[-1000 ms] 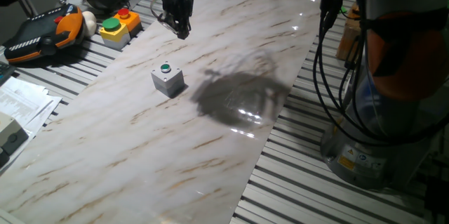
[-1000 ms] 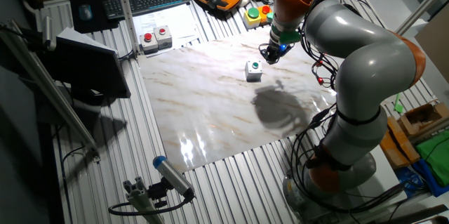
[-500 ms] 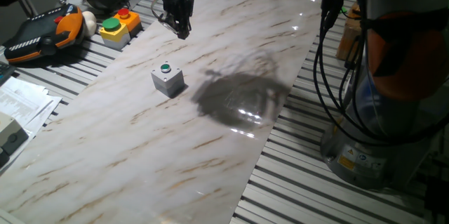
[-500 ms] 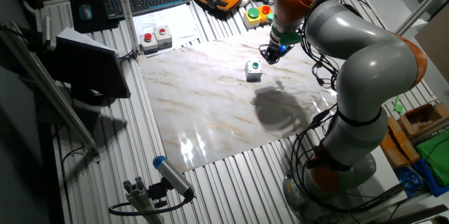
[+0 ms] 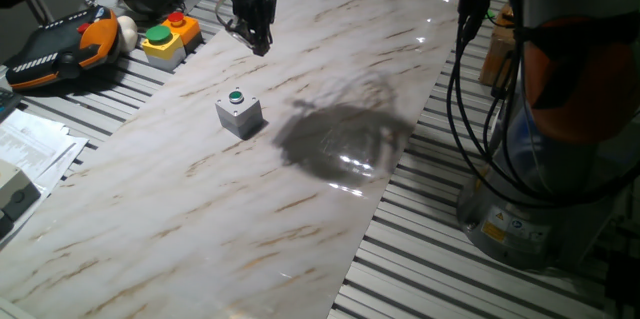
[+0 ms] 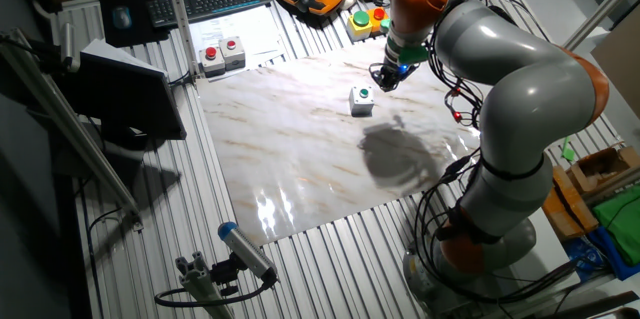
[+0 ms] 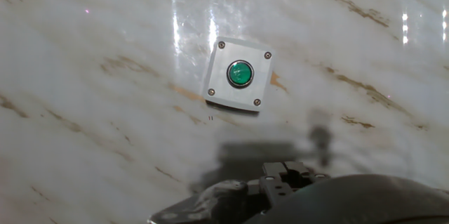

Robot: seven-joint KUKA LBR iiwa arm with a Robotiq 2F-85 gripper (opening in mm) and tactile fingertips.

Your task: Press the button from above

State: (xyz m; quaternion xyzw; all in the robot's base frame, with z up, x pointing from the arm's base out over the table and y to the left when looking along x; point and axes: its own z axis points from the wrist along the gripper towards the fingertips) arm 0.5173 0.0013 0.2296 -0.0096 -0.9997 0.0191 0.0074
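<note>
Gripper (image 5: 258,41) hangs in the air above the marble tabletop (image 5: 300,179), touching nothing and holding nothing. Whether its fingers are apart or together cannot be told: in both fixed views the tips are a dark blur, and the hand view shows only part of the hand's dark body at the bottom edge.

Beyond the hand, along the line of the fingers, the small grey box (image 7: 238,77) sits flat on the marble with the round green button (image 7: 240,74) in the middle of its top face, four screws at its corners. In one fixed view the gripper is clearly off to one side of the box (image 5: 239,113), higher than it and not over the button (image 5: 236,97).

Farther off, past the edge of the marble, a yellow box (image 5: 168,38) with a green and a red button rests on the slatted bench, beside an orange-and-black pendant (image 5: 60,47).
</note>
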